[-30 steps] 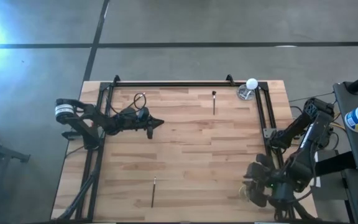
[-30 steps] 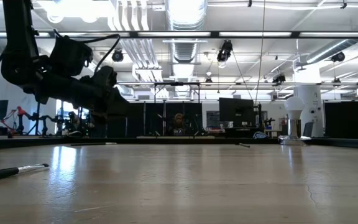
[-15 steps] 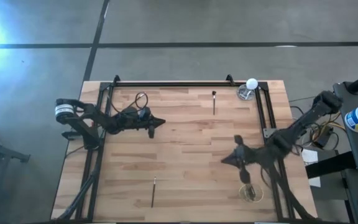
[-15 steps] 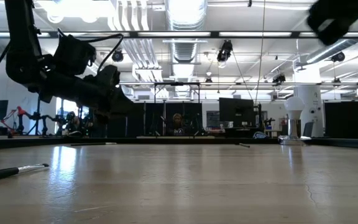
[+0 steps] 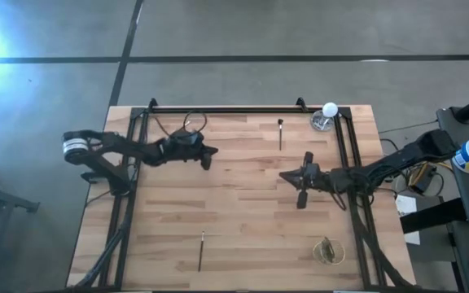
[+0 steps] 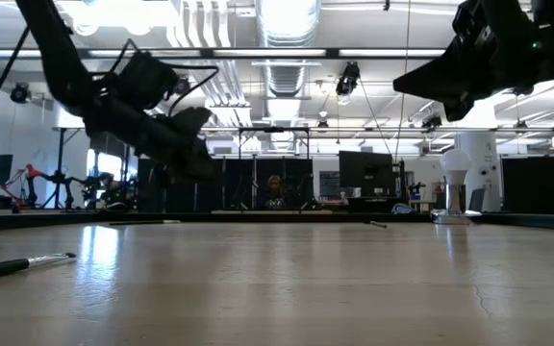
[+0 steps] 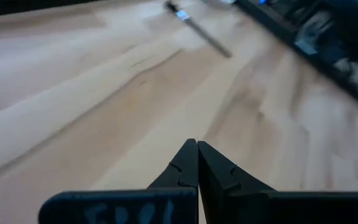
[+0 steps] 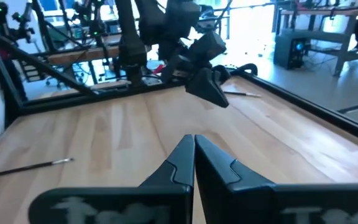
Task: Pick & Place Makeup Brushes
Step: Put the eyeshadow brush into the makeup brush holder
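Brush [image 5: 280, 133] lies well beyond right hand [image 5: 284, 175] — both hands shut, empty.

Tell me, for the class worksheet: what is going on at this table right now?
Two robot arms hang above a wooden table, and neither holds anything. The left gripper is shut and empty over the far left part. The right gripper is shut and empty near the middle right. One makeup brush lies near the far edge, and another brush lies near the front edge. A glass holder sits at the far right corner, and a wire holder at the front right.
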